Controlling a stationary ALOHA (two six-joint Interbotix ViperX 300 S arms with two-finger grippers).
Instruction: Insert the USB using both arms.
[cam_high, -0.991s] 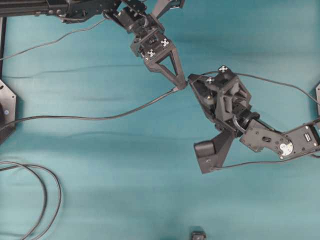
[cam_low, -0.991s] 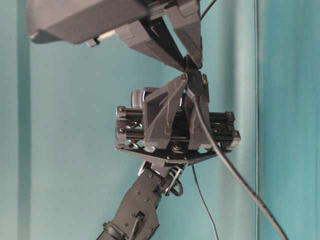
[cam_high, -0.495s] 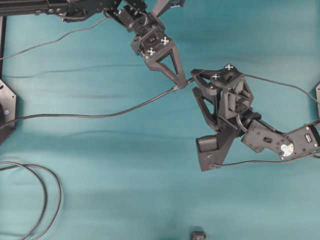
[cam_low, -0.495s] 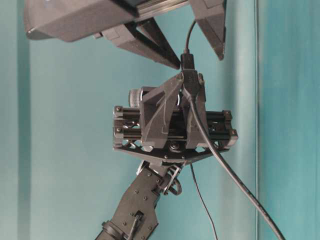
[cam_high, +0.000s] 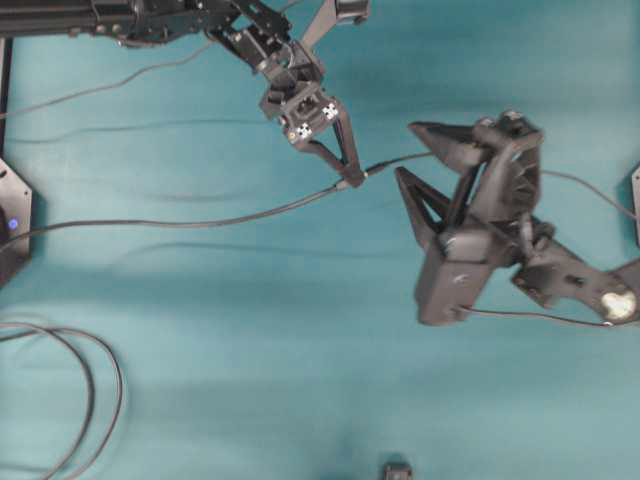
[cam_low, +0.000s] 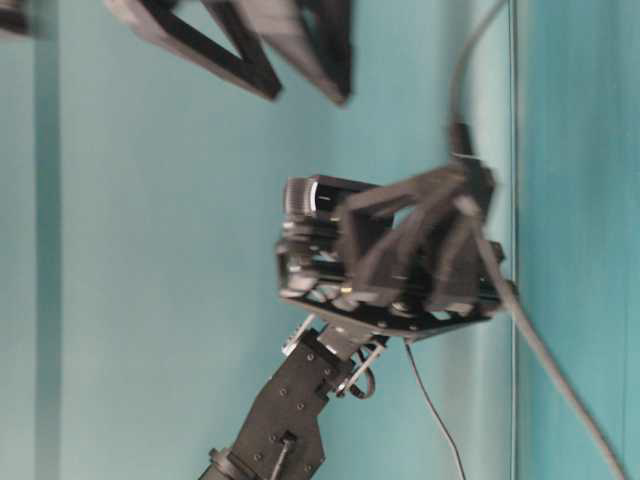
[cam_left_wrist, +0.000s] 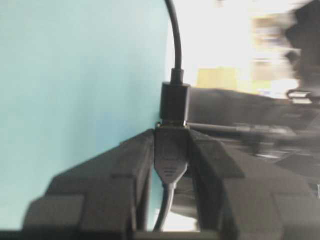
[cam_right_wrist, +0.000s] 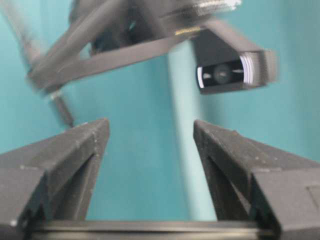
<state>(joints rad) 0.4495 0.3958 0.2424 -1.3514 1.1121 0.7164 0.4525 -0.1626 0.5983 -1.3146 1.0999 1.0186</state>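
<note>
A: Arms, count? Two. The black left arm's skeletal gripper (cam_high: 350, 180) with triangular fingers sits near the far edge of the teal tabletop (cam_high: 250, 330). The black right arm's gripper (cam_high: 412, 155) of the same build sits toward the right edge.

B: Finger state?

A: Left gripper pinched narrow on a connector. Left wrist view shows the small dark plug body (cam_left_wrist: 171, 157) clamped between the two fingers (cam_left_wrist: 120, 165), with the blunt black connector end (cam_left_wrist: 175, 102) mated straight onto its tip. No metal showing at the joint. Right gripper spread wide, holding nothing; right wrist view shows bare teal between both fingers (cam_right_wrist: 75, 150).

B: Where is the plug on the table?

A: Toward the far edge, about mid-width, raised in the left fingertips. The right gripper is near but apart from it.

B: Cables?

A: Two thin dark cables meet at the joint. One (cam_high: 180, 222) runs off to the left edge, the other (cam_high: 400, 160) heads right past the right fingers. Plus one coiled dark cable loop (cam_high: 95, 365) at the near left corner, well apart.

B: Anything else?

A: One small black object (cam_high: 397, 470) at the near edge, too small to identify. Table-level view is blurred.
</note>
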